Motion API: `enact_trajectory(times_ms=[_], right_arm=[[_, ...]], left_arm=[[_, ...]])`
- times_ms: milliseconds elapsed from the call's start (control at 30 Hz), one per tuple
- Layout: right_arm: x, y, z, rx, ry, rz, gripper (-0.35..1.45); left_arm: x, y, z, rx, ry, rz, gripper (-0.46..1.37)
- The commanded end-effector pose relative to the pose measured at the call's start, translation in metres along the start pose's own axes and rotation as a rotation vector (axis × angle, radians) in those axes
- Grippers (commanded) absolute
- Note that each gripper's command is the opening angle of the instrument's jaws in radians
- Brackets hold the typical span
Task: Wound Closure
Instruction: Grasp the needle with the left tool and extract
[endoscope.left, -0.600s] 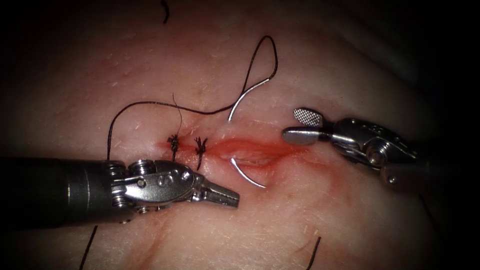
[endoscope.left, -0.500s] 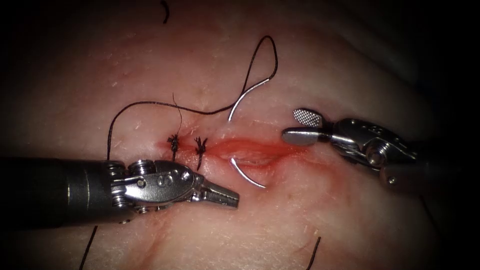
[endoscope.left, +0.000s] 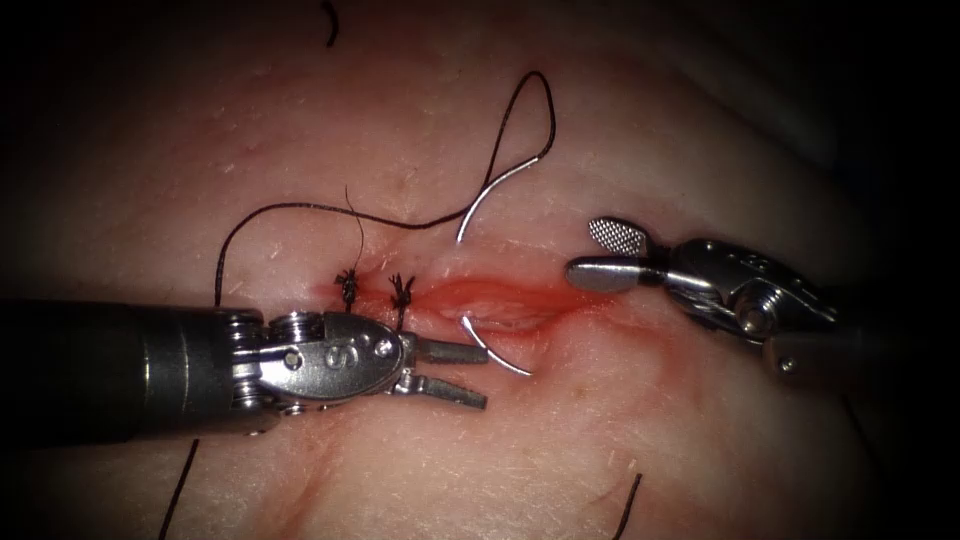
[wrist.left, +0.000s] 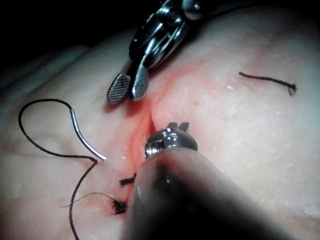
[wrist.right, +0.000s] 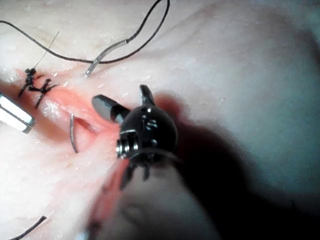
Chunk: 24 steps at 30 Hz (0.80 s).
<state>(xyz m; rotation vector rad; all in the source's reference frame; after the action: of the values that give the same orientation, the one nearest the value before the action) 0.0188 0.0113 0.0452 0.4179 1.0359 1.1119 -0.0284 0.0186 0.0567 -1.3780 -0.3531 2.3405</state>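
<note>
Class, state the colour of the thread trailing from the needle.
Black thread from the silver needle, clearest in the endoscope view.

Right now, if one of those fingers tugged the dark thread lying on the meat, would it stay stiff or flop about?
Probably floppy: the thread lies in loose curves and a loop on the tissue. Likely very light, being so thin beside the needle it trails from. It may drag slightly where red fluid wets the cut.

The left arm's tool lies level, its shaft coming in from the left, its two fingers parted and holding nothing. The right arm's tool reaches in from the right, fingers spread apart, also empty
</note>
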Motion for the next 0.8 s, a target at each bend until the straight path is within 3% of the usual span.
enact_trajectory(times_ms=[33, 67, 100, 133, 300, 367, 467, 633, 800], right_arm=[[0.0000, 0.0000, 0.0000, 0.003, 0.003, 0.000, 0.82], [0.0000, 0.0000, 0.0000, 0.003, 0.003, -0.006, 0.84], [0.0000, 0.0000, 0.0000, 0.004, 0.003, -0.006, 0.83], [0.0000, 0.0000, -0.0001, 0.004, 0.002, -0.006, 0.83], [-0.0001, 0.0000, -0.0003, 0.006, 0.004, -0.007, 0.83], [-0.0001, -0.0001, -0.0003, 0.009, 0.010, -0.013, 0.83], [-0.0002, -0.0001, -0.0004, 0.010, 0.009, -0.013, 0.83], [-0.0002, -0.0001, -0.0007, 0.016, 0.025, -0.013, 0.84], [0.0001, -0.0004, -0.0009, 0.024, 0.047, -0.009, 0.84]], left_arm=[[0.0001, -0.0001, -0.0001, 0.014, -0.038, 0.011, -0.08], [0.0002, -0.0001, -0.0001, 0.014, -0.089, 0.024, 0.01], [0.0002, -0.0001, 0.0000, 0.010, -0.142, 0.044, 0.28], [0.0001, -0.0001, 0.0001, 0.009, -0.162, 0.054, 0.35], [0.0001, -0.0001, 0.0008, 0.006, -0.254, 0.137, 0.31], [0.0003, -0.0002, 0.0013, 0.005, -0.290, 0.177, 0.54], [0.0003, -0.0001, 0.0020, -0.009, -0.326, 0.204, 0.68], [0.0004, -0.0001, 0.0029, 0.002, -0.339, 0.245, 0.64], [-0.0003, 0.0007, 0.0043, 0.005, -0.408, 0.281, 0.62]])
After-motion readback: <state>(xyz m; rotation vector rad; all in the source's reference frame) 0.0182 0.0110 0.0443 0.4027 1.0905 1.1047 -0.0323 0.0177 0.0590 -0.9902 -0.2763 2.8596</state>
